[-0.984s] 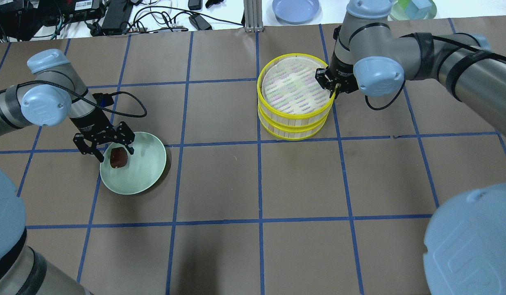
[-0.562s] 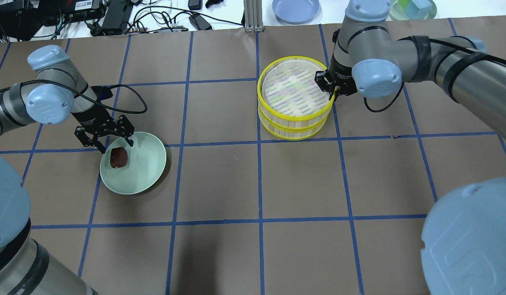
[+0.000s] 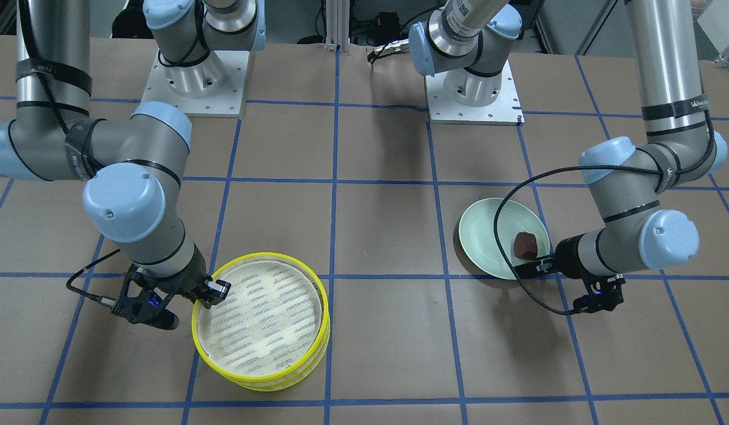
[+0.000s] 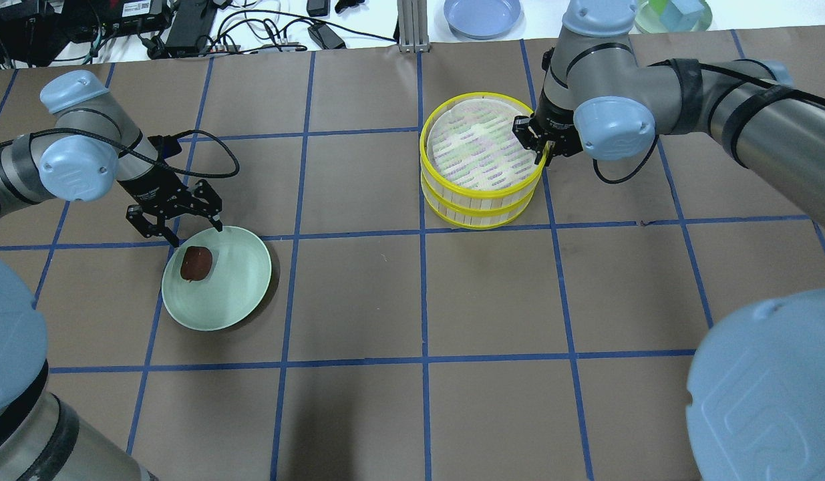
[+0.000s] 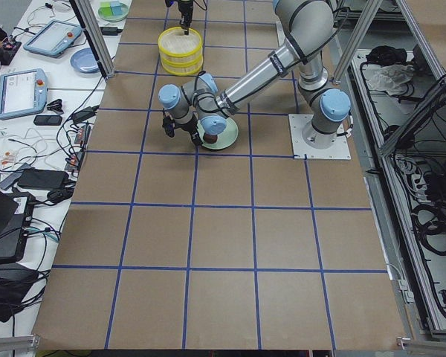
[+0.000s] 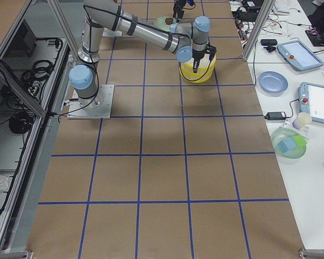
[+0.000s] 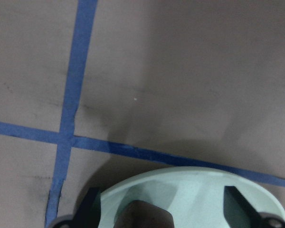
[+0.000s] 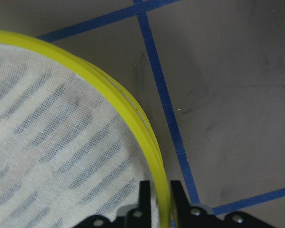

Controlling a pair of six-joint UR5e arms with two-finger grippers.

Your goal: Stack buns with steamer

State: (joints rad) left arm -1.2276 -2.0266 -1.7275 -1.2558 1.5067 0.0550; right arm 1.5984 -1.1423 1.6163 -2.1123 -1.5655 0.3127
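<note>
The dark reddish-brown bun (image 4: 196,262) lies in the pale green plate (image 4: 233,288) at the left. My left gripper (image 4: 174,224) is open and empty, over the plate's far rim, apart from the bun. In the left wrist view its fingers (image 7: 91,209) stand on either side of the bun (image 7: 145,216). The two steamer trays (image 4: 480,143) stand stacked at the centre right. My right gripper (image 4: 540,150) is shut on the top tray's yellow rim (image 8: 133,118). The pale cream-yellow bun is not in view.
A blue plate (image 4: 482,15), a green bowl with blocks (image 4: 673,15) and cables and power bricks (image 4: 185,27) lie beyond the table's far edge. Both arm bases (image 3: 473,88) stand at the robot's side of the table.
My left gripper has drawn back from around the brown bun toward the plate's far rim, leaving the bun in the plate. My right gripper has barely shifted with the top tray.
</note>
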